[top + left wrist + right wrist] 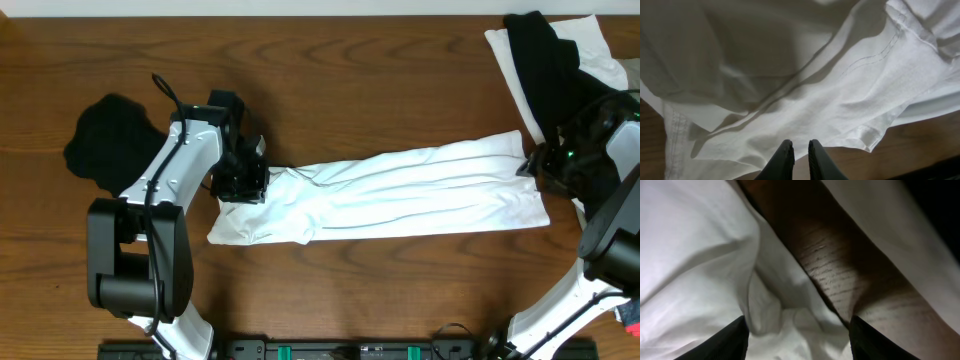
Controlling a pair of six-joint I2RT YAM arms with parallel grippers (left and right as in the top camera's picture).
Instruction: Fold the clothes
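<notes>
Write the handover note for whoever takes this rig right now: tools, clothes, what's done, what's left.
Left tool: shut, above the left end of the shirt, holding nothing.
Right tool: open at the shirt's right end, holding nothing.
Shirt: white, lying on the table as a long narrow strip between the arms.
Other clothes: black garment lumped at far left; black-and-white pile in the top right corner.
Done: shirt appears folded lengthwise.
Left: fold the strip end to end, then do the other clothes.
</notes>
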